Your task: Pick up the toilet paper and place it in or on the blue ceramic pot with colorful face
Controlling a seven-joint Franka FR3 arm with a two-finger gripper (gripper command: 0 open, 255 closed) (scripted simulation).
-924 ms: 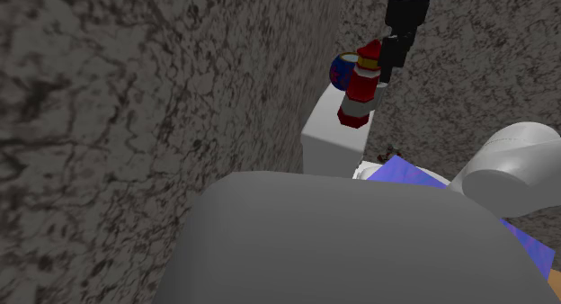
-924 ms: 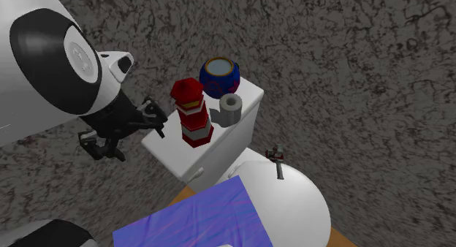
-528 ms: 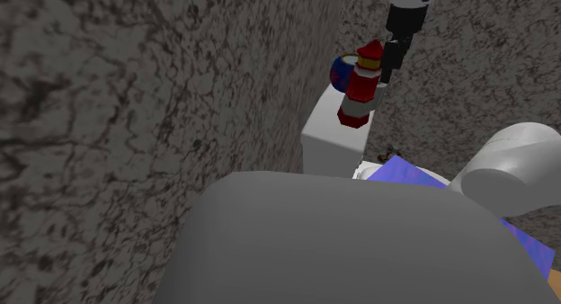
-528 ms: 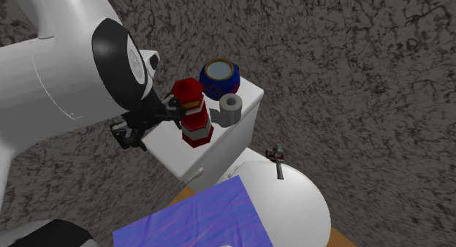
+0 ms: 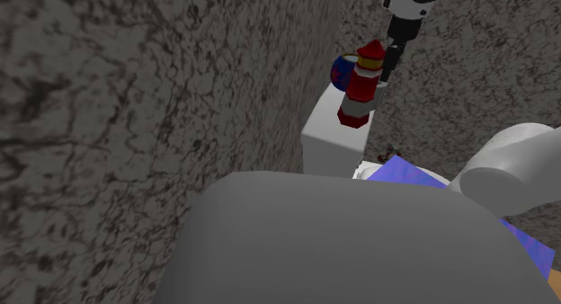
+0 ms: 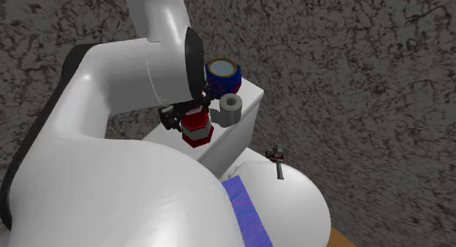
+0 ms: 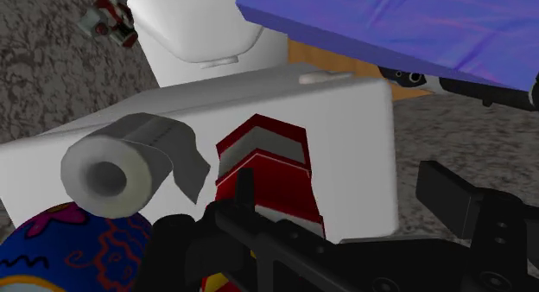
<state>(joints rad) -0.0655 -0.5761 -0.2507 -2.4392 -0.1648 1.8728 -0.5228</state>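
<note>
Nothing grasped yet: my hand (image 7: 345,195) hangs released by the cistern (image 7: 363,135), toilet paper (image 7: 117,165) standing on top just beside the blue pot (image 7: 78,251). Pick and place both remain.

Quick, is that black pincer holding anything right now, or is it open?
Pincer: open, holding nothing.

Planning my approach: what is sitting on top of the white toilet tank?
A grey toilet paper roll standing upright, the blue pot next to it, and a red-and-white striped figure. The arm covers part of the tank top.
</note>
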